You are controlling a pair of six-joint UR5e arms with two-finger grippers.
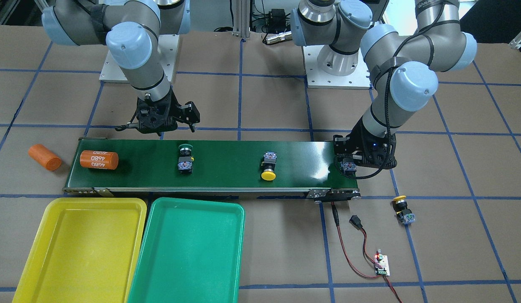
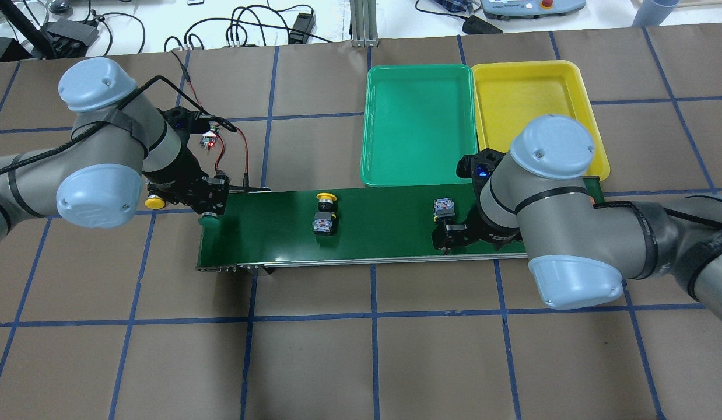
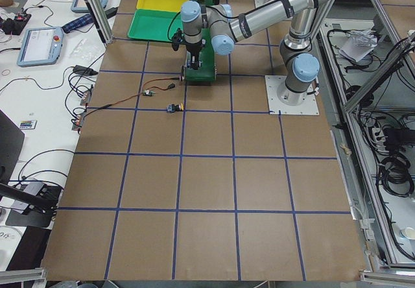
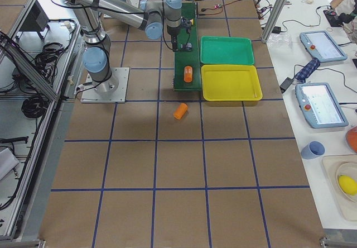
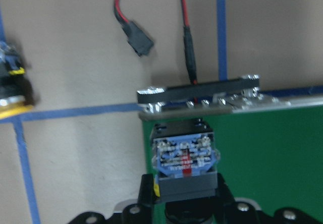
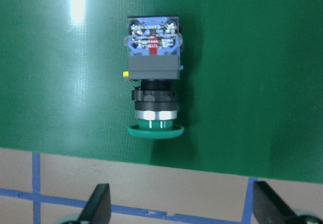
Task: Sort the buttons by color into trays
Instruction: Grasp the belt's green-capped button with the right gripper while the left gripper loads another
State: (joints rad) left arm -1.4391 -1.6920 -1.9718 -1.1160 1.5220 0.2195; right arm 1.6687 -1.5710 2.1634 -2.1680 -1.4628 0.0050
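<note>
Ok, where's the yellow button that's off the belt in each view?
Front-facing: yellow button, lower right of the belt's end.
Overhead: cap only, beyond belt's left end.
Exterior left: nearer than belt's end.
Exterior right: cannot tell.
Left wrist: left edge.
Right wrist: not in it.
Shared landmark: red wires.

Bright, even light falls from above, leaving only short, soft shadows under the arms. White glare streaks the long glossy dark-green conveyor belt (image 1: 227,165) in the front-facing and right wrist views. The left wrist view is blurred, and the grey-and-blue push-button switch (image 5: 184,166) near its lens looks soft. The black fingertips (image 6: 98,204) of the right gripper (image 6: 184,207) are out of focus.
</note>
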